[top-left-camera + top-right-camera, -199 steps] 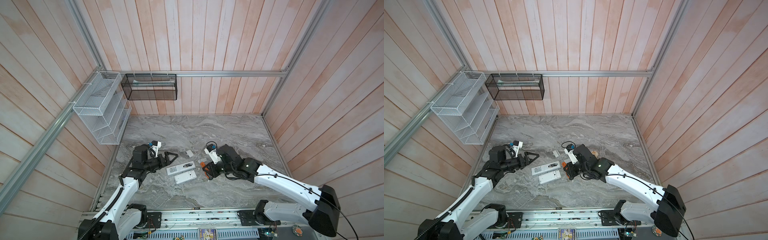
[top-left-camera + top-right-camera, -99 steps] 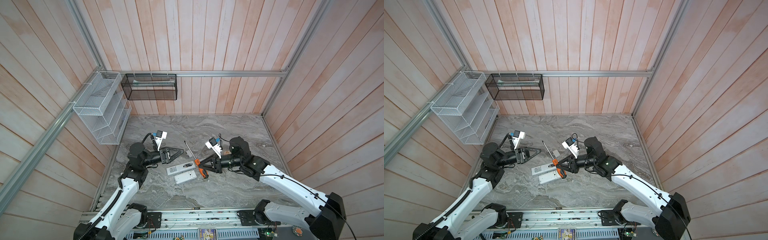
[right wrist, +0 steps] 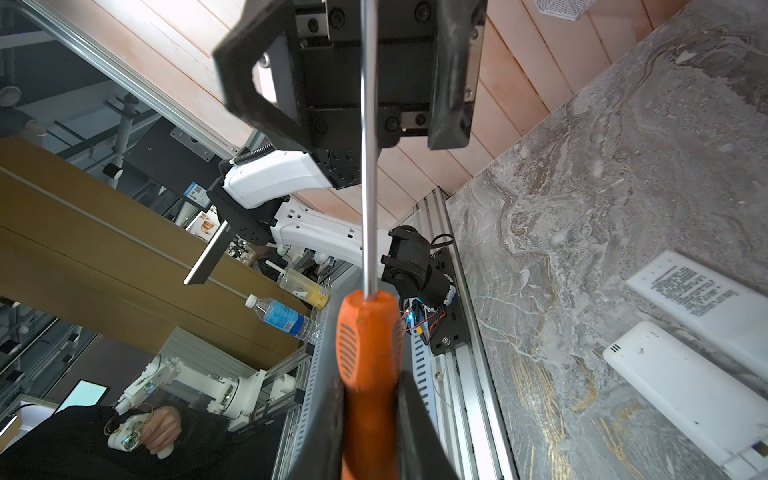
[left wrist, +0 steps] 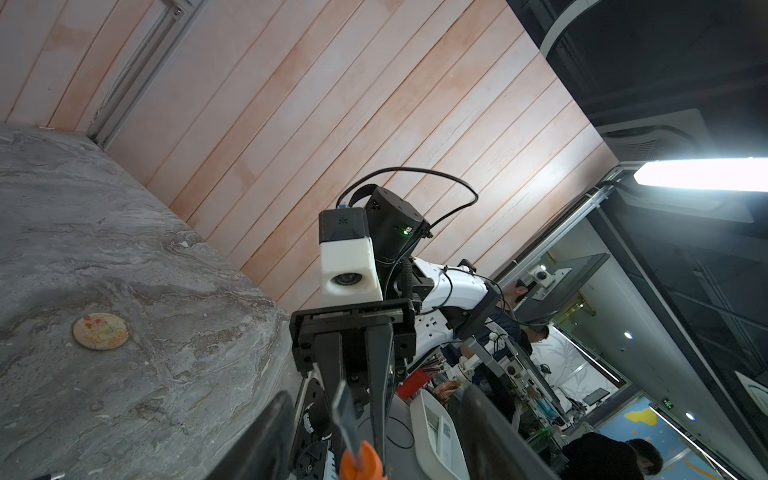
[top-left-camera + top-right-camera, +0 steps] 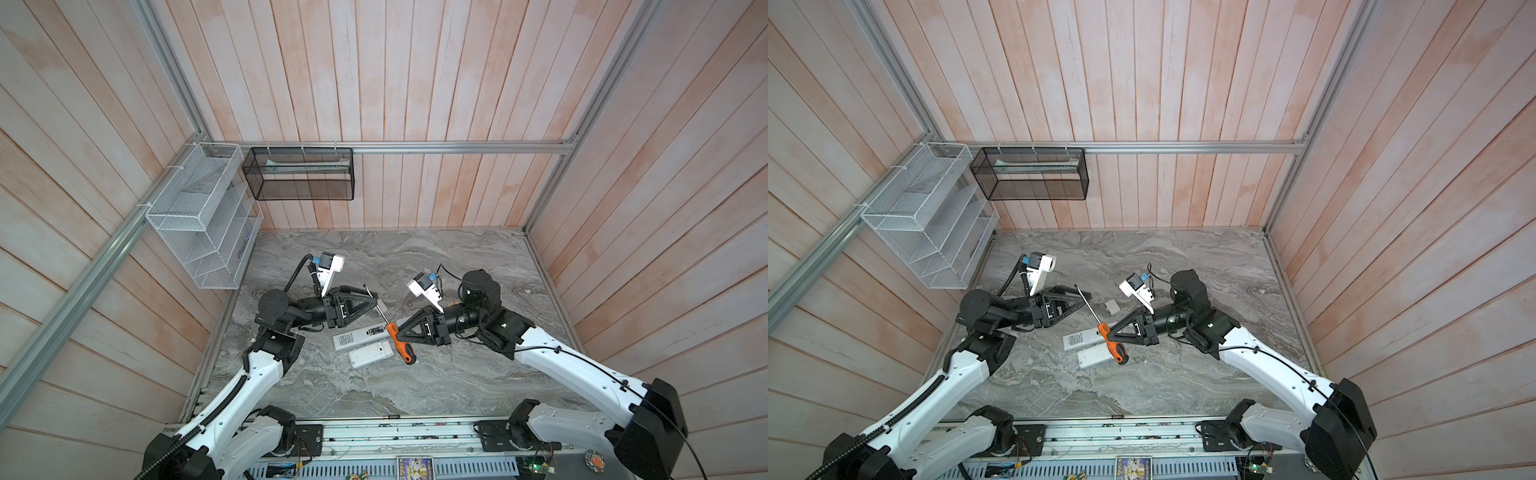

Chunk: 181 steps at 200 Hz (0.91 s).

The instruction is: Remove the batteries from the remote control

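Two white remote controls (image 5: 359, 336) (image 5: 371, 353) lie side by side at the table's middle. The farther remote's open bay shows one of the batteries (image 5: 376, 330), dark with a yellowish mark. My right gripper (image 5: 399, 332) (image 3: 371, 399) is shut on the orange handle of a screwdriver (image 5: 401, 347) (image 3: 368, 332), held above the remotes. The steel shaft points up and away toward my left gripper (image 5: 376, 302) (image 4: 376, 392). That gripper is open, and the flat tip (image 4: 345, 411) sits between its fingers without touching them.
A small white cover (image 5: 1112, 306) lies on the marble behind the remotes. A round orange disc (image 4: 99, 331) rests further right. A white wire rack (image 5: 199, 224) and a black mesh basket (image 5: 299, 174) hang on the walls. A slim dark piece (image 5: 392, 416) lies at the front edge.
My right gripper has lifted the screwdriver off the table and pointed its shaft at the left gripper. My left gripper rose, turned to face it, and its jaws narrowed around the tip.
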### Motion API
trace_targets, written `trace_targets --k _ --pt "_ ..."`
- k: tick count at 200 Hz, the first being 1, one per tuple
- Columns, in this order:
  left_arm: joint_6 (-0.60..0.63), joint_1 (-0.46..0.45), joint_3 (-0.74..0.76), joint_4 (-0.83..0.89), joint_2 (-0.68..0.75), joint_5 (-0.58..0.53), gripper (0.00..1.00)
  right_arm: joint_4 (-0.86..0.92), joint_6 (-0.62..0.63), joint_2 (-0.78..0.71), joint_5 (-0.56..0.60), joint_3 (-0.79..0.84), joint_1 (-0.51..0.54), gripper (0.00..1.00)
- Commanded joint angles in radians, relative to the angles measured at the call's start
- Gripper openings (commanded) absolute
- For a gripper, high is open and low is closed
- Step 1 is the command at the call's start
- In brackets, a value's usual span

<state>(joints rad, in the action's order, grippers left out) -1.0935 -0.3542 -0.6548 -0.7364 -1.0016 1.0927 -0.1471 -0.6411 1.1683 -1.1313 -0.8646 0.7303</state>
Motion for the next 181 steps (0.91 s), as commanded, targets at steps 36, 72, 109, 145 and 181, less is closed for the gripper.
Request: trace_targets --k 36,72,109,145,181 --pt "-0.047 -0.031 -0.036 -0.146 -0.028 -0.028 0.18 -0.058 -0.029 -0.001 -0.048 -0.019 -0.005 0.01" --pt "-0.067 -0.037 -0.029 -0.165 -0.029 -0.042 0.00 -0.058 -0.028 0.002 -0.039 -0.013 -0.009 0.00" --pt "-0.072 -0.038 -0.029 -0.110 -0.031 -0.098 0.00 -0.046 -0.030 0.007 -0.026 -0.017 -0.052 0.13" --pt "-0.075 -0.038 -0.050 0.051 -0.044 -0.213 0.00 -0.056 -0.066 -0.043 0.103 0.004 -0.157 0.70" --pt "-0.202 -0.027 -0.015 0.240 -0.061 -0.449 0.00 -0.072 -0.082 -0.119 0.330 0.051 -0.181 0.98"
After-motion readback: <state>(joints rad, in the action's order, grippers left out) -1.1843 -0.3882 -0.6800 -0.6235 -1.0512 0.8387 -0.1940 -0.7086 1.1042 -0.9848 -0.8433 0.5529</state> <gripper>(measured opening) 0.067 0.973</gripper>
